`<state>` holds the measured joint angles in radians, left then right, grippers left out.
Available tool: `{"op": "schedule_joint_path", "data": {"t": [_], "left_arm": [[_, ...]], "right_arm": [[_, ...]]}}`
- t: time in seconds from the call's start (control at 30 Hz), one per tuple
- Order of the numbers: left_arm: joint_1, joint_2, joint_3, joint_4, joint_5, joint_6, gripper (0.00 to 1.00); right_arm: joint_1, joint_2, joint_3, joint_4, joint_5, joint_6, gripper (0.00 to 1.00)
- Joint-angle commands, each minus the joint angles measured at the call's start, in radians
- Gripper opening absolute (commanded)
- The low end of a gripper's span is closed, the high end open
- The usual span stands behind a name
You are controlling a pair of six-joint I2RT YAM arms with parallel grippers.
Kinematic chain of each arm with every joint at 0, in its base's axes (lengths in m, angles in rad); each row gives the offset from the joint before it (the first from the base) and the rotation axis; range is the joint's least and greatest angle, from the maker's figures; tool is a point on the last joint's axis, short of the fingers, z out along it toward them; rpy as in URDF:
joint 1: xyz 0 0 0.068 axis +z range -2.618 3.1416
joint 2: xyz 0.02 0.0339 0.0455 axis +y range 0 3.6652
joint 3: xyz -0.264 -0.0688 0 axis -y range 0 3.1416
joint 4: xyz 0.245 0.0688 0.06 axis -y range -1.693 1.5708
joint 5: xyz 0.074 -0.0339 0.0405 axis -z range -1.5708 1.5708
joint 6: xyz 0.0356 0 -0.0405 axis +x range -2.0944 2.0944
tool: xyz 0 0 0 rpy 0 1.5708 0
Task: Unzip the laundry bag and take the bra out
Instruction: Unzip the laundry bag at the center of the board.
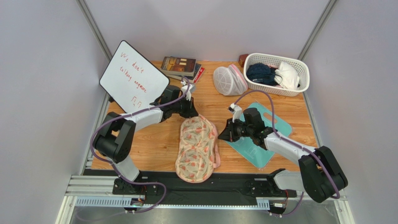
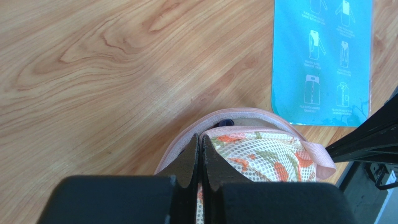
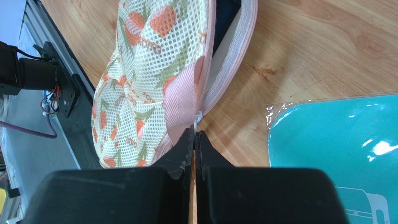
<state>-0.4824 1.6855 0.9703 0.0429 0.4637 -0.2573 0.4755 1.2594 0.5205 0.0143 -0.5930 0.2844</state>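
Laundry bag (image 1: 197, 148) lay flat on the wooden table (image 1: 154, 140) between the two arms, its long axis running from the near edge toward the far side. The left gripper (image 2: 200, 140) sat at the bag's far end, its fingers pressed together over the pink edging and apparently pinching it. The right gripper (image 3: 194, 135) was at the bag's right side with its fingers closed on the small white zipper pull (image 3: 196, 117). Along that side the flowered mesh top stood apart from the pink rim, and something dark blue (image 3: 226, 14) showed in the gap. A teal sheet (image 1: 280, 125) printed with shirt-folding pictures lay just right of the bag, under the right arm. Farther back stood a whiteboard (image 1: 133, 77), a stack of books (image 1: 180, 65), a white mesh dome (image 1: 229, 80) and a white basket (image 1: 280, 88) holding clothes.
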Motion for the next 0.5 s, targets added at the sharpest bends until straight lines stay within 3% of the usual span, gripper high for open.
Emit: {"op": "schedule_joint_path", "data": {"t": [0.0, 0.47], "left_arm": [[0.054, -0.041, 0.008, 0.066, -0.092, -0.016, 0.00], [0.091, -0.007, 0.038, 0.052, -0.126, -0.037, 0.00]], "right_arm": [[0.011, -0.023, -0.016, -0.027, -0.016, 0.012, 0.00], [0.025, -0.049, -0.033, -0.033, -0.007, 0.022, 0.00]]}}
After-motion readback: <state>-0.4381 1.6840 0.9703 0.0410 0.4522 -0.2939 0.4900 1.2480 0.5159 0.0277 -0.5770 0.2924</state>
